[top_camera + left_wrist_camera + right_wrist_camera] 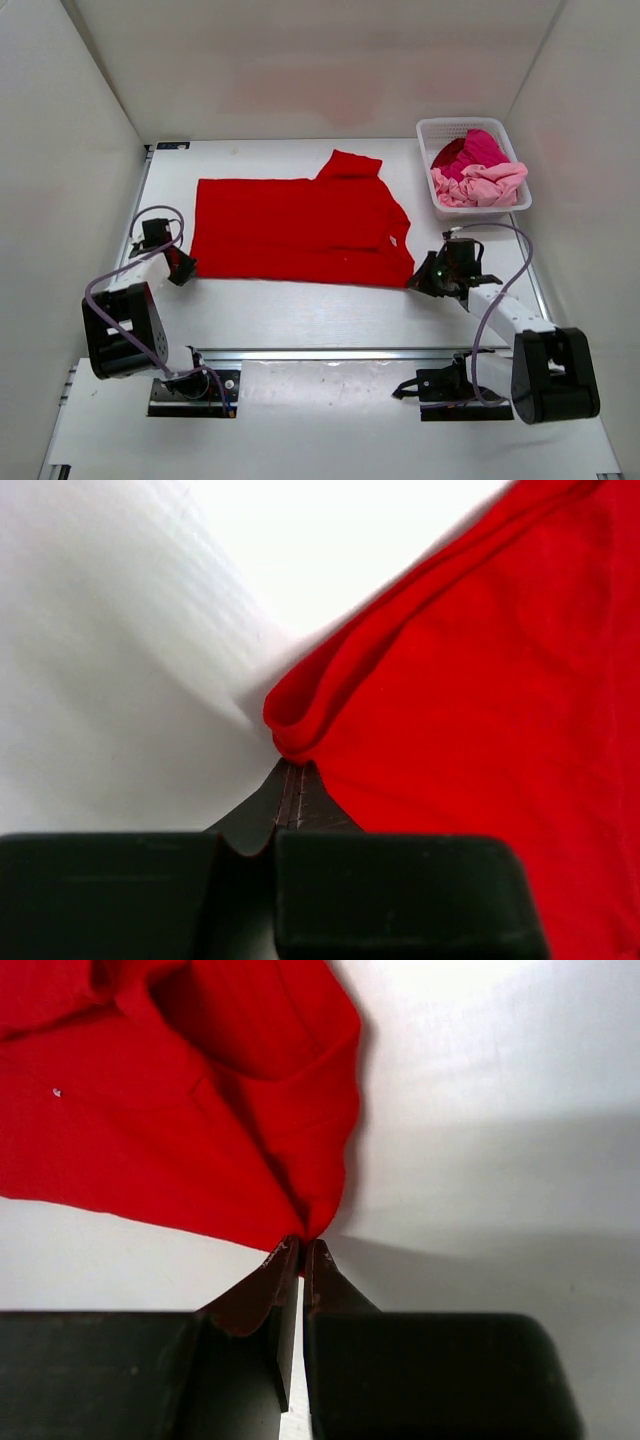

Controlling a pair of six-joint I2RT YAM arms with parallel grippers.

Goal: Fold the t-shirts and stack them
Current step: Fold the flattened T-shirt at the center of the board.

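A bright red t-shirt (pixel 300 228) lies spread flat on the white table, one sleeve pointing to the back, a small white label near its right edge. My left gripper (pixel 183 268) is shut on the shirt's near left corner (pixel 290 742). My right gripper (pixel 420 283) is shut on the shirt's near right corner (pixel 312 1228). Both pinch the cloth at table level. A magenta t-shirt (pixel 470 150) and a pale pink t-shirt (pixel 482 185) lie crumpled in the basket.
A white lattice basket (pixel 430 130) stands at the back right of the table. White walls close in the left, back and right sides. The arm bases sit on the near rail.
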